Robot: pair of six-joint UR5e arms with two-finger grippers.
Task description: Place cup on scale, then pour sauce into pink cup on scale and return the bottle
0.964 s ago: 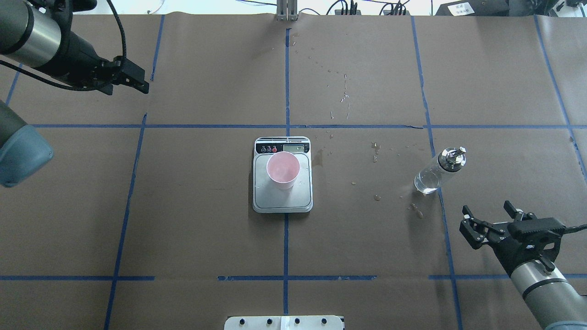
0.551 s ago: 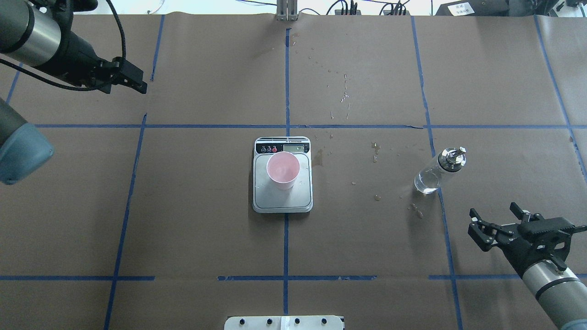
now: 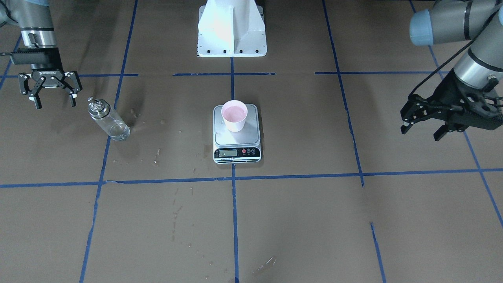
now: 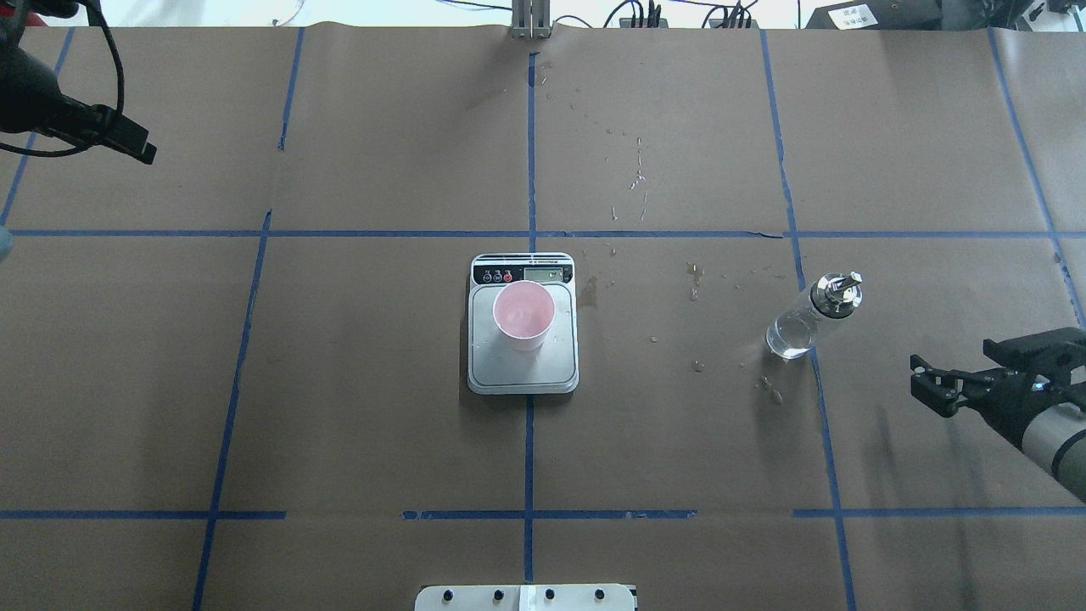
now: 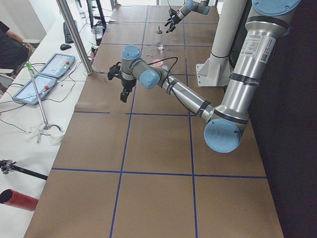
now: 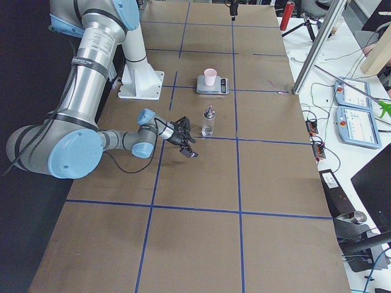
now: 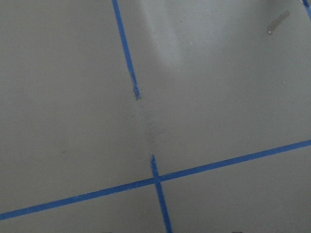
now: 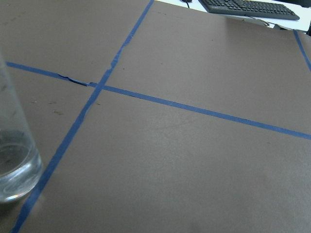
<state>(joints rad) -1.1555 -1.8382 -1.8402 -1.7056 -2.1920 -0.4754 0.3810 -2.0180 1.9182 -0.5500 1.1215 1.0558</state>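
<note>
The pink cup (image 4: pixel 523 314) (image 3: pixel 234 114) stands upright on the scale (image 4: pixel 523 376) (image 3: pixel 237 138) at the table's middle. The clear glass bottle (image 4: pixel 810 318) (image 3: pixel 108 122) with its silver pourer cap stands upright to the robot's right, apart from the scale, with a little clear sauce at its bottom. It also shows at the left edge of the right wrist view (image 8: pixel 12 160). My right gripper (image 3: pixel 55 104) (image 4: pixel 926 383) is open and empty, beside the bottle and apart from it. My left gripper (image 3: pixel 420 133) (image 4: pixel 140 153) is open and empty, far off at the left.
Wet spots and stains (image 4: pixel 696 280) mark the brown paper between scale and bottle. The robot's white base (image 3: pixel 232 31) stands behind the scale. Blue tape lines cross the table. Tablets and cables (image 5: pixel 49 74) lie beyond the far edge.
My right gripper has drawn back to the right, away from the bottle. My left gripper has moved left toward the view's edge. Cup, scale and bottle have not moved.
</note>
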